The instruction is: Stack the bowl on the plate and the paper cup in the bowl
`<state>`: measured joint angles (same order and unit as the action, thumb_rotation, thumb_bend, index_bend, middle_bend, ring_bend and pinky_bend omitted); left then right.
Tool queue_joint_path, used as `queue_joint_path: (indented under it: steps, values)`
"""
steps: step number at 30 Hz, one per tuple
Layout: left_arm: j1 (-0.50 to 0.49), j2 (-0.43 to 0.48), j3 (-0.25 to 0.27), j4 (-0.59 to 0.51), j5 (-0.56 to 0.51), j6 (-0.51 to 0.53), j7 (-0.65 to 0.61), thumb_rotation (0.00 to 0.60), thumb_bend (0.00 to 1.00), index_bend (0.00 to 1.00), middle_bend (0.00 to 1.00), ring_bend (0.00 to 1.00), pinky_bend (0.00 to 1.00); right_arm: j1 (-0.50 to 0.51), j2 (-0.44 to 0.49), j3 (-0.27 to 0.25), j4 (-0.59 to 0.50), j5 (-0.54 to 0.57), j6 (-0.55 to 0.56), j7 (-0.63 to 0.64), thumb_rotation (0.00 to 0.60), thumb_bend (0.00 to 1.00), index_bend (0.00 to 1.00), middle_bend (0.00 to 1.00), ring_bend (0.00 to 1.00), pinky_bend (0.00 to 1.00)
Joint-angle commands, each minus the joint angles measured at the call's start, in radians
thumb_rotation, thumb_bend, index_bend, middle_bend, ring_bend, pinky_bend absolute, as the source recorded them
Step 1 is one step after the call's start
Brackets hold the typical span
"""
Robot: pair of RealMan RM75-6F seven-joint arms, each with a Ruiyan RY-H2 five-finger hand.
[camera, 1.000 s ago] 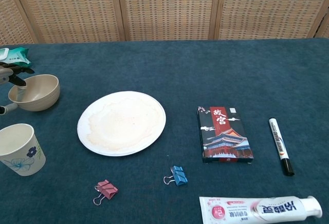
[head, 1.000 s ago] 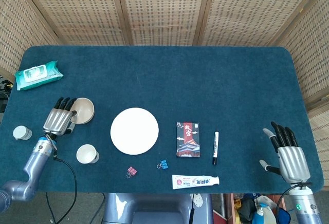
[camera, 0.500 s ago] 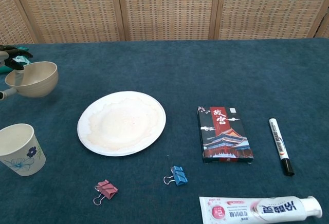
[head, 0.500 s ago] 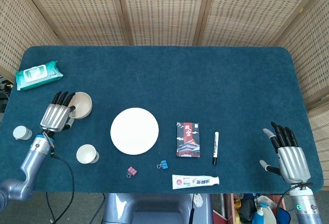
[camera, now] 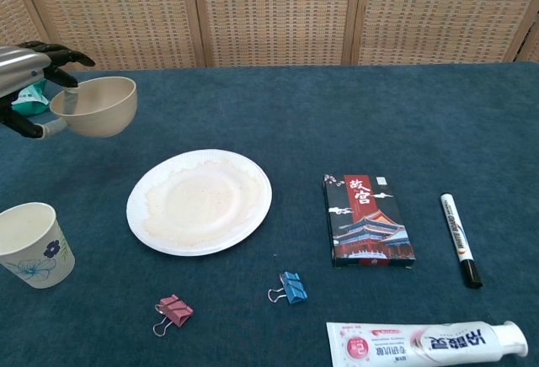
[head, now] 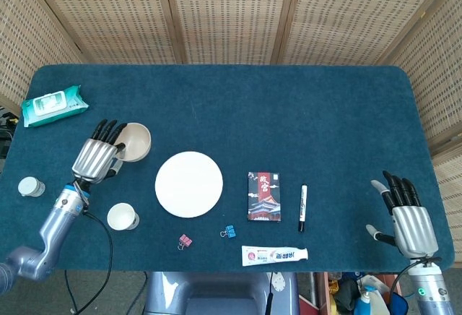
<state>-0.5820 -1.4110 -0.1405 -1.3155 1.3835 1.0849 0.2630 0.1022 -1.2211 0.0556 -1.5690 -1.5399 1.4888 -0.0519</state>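
We've got the blue table filling the frame, and on it, left of centre, the white plate lying flat, nothing on it yet. Up and to its left is the bowl, and it looks clear of the cloth: our left hand grips it by the near-left rim, dark fingers hooked over the edge. The mouth faces up, tipped just slightly toward the hand, with no long axis to speak of since it's round. We judge it light and stiff, with a smooth wall that could slip in a rim pinch, so a firm hold on the rim and a level carry suit it. It sits near the plate but not yet over it.

Lower left of the chest view, the cup stands upright, mouth up, its axis vertical, well apart from the bowl. It's thin paper as we read it: very light, easily crushed, best taken around the side wall with gentle pressure.

Over in the lower right of the head view, our right hand holds nothing, fingers spread and extended.

Down the sizes now: the wipes pack at upper left, the card box right of the plate, the toothpaste along the bottom edge, the marker lying lengthwise top to bottom, a small white jar at far left, and two binder clips, blue and pink.
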Motion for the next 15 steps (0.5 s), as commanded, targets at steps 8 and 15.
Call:
queue_joint_path:
  steps: [8, 15]
  values:
    - [-0.052, -0.046, -0.003, -0.117, 0.023, -0.006, 0.089, 0.600, 0.41, 0.60, 0.10, 0.00, 0.00, -0.001, 0.004, 0.005, 0.004, 0.006, 0.002, 0.014, 0.600, 0.13, 0.12, 0.00, 0.00, 0.00]
    - [-0.071, -0.077, 0.009, -0.179, 0.007, -0.028, 0.136, 0.600, 0.41, 0.60, 0.10, 0.00, 0.00, -0.002, 0.006, 0.006, 0.005, 0.006, 0.004, 0.020, 0.600, 0.13, 0.12, 0.00, 0.00, 0.00]
